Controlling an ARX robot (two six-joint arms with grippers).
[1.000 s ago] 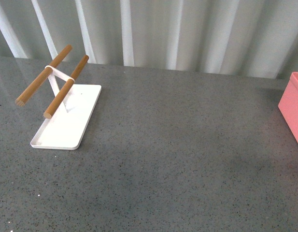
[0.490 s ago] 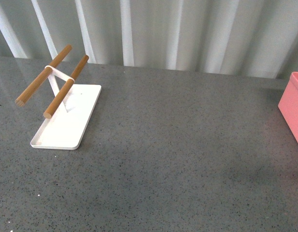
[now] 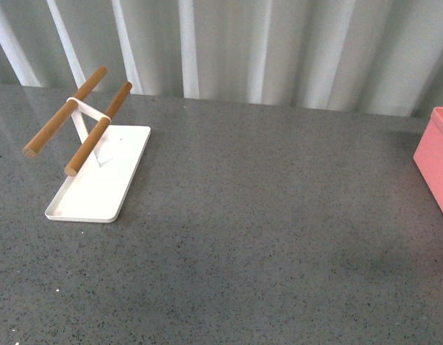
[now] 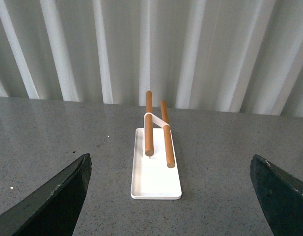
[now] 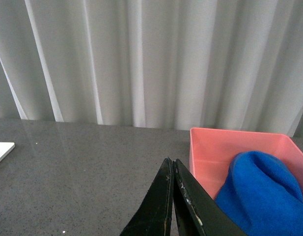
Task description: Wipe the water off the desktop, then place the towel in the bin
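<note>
Speckled grey desktop [image 3: 264, 215], white curtain [image 3: 278, 50] behind, left pincer [image 4: 171, 196] released, right pincer [image 5: 172, 196] clenched empty.

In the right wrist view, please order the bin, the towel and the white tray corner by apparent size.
1. Bin, though partly hidden.
2. Towel, lying in the bin.
3. White tray corner, mostly out of frame, so true size is unsure.

desktop [image 3: 264, 215] middle open; rack [image 3: 92, 154] left, bin [image 3: 435, 162] right.

light: soft, even daylight | shadows: faint on desktop [image 3: 264, 215] | glare: mild, far edge | focus: slightly soft
</note>
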